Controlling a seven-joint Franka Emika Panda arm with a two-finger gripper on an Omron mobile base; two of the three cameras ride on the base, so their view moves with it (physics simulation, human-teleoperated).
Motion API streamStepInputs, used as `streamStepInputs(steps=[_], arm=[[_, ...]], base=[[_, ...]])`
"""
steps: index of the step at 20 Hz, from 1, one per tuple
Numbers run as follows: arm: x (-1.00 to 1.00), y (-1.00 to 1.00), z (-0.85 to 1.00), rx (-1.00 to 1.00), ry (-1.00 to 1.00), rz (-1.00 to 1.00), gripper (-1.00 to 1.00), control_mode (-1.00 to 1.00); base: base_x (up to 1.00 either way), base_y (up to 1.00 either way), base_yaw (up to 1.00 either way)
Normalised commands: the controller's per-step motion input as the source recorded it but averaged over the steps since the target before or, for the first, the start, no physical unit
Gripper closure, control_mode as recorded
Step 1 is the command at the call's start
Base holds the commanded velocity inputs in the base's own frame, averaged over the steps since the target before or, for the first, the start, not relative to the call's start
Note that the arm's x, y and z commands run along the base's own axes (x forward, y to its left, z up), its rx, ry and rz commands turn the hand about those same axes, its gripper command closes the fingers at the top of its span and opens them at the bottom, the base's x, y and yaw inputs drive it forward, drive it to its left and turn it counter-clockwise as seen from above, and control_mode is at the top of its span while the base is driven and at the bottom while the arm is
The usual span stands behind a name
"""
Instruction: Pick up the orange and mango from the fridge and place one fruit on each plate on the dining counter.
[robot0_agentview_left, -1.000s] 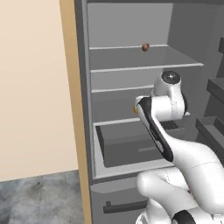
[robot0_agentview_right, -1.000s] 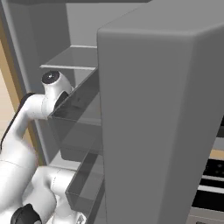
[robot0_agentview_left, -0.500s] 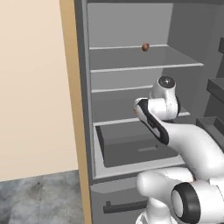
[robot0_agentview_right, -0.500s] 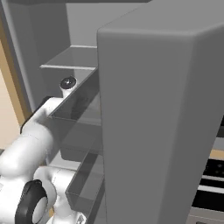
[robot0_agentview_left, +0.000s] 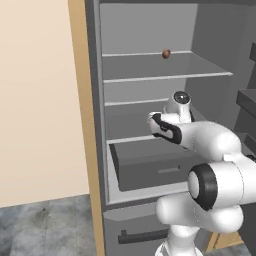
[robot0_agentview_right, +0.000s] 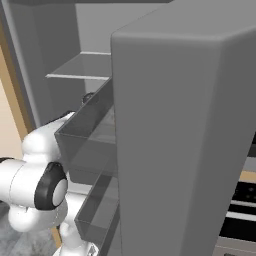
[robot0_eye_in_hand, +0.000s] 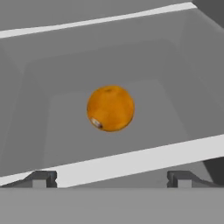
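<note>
You are at the first pick, and no fruit has left the fridge (robot0_agentview_left: 92, 125). The orange (robot0_eye_in_hand: 110, 108) rests on a clear glass shelf, roughly centred, clear of every edge; judge it to be the fridge's lower shelf, above the drawer (robot0_agentview_left: 150, 167), which the arm reaches over in the left base view. The gripper (robot0_eye_in_hand: 111, 178) is fully released and carries nothing: its two tips stand wide apart at the bottom of the hand view, short of the orange, with the shelf's pale front edge crossing between them and the fruit. Still to do: grasp the orange, withdraw it, carry it to a plate on the dining counter, then repeat for the mango, which is likely on the upper shelf. A small brownish round item (robot0_agentview_left: 166, 53) sits on the upper shelf; it is likely the mango. Note the room for movement: the shelf is open on all sides of the orange, so the spread tips should fit. Clear the front edge on the way in and out. In the right base view the open door (robot0_agentview_right: 180, 130) and its bins stand close beside the arm; expect little sideways margin there.
</note>
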Motion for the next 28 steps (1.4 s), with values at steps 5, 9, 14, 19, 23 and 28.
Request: streamStepInputs(steps=[5, 9, 14, 19, 23, 28], arm=[[0.64, 0.0, -0.33, 0.0, 0.03, -0.03, -1.0, -1.0], [0.56, 0.0, -0.11, 0.0, 0.02, -0.03, -1.0, -1.0], [0.55, 0.0, -0.19, 0.0, 0.02, -0.01, -1.0, -1.0], [0.26, 0.0, -0.42, 0.0, 0.0, 0.0, -1.0, -1.0], [-0.16, 0.04, -0.34, 0.0, 0.0, 0.0, -1.0, -1.0], [-0.17, 0.04, -0.27, 0.0, 0.0, 0.0, 1.0, -1.0]], base=[[0.0, 0.0, 0.0], [0.0, 0.0, 0.0], [0.0, 0.0, 0.0], [0.0, 0.0, 0.0], [0.0, 0.0, 0.0], [0.0, 0.0, 0.0]])
